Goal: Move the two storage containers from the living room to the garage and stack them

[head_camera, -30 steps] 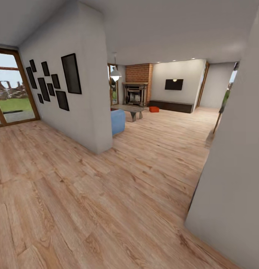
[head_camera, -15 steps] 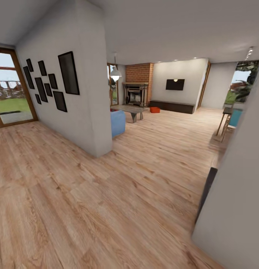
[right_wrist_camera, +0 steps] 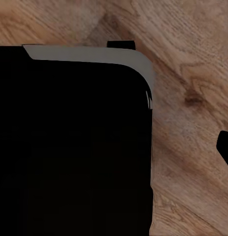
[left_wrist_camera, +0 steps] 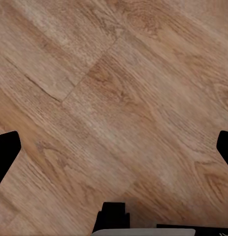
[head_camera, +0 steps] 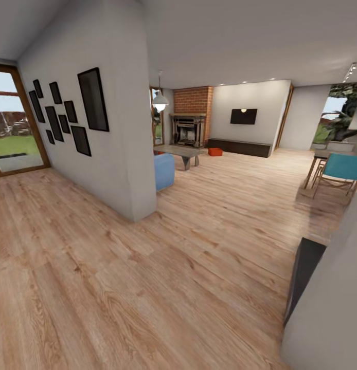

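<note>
One orange-red storage container [head_camera: 215, 151] far off on the wood floor [head_camera: 147, 267] by the fireplace [head_camera: 188, 129], waiting for pickup. Left gripper [left_wrist_camera: 114, 147] spread wide, empty. Right gripper: cannot tell.

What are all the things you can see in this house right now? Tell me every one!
storage container: one visible, orange-red, on the far floor by the fireplace
fireplace: one, red brick, far wall
sofa: one, blue, behind the wall corner
coffee table: one, grey, before the fireplace
picture frames: several, black, left wall
hanging lamp: one, white
TV: one, black, far wall
chair: one, teal, right side
plank floor: light wood
left gripper: black fingertips wide apart over the floor
right gripper: one black fingertip in view, beside a black robot part
</note>
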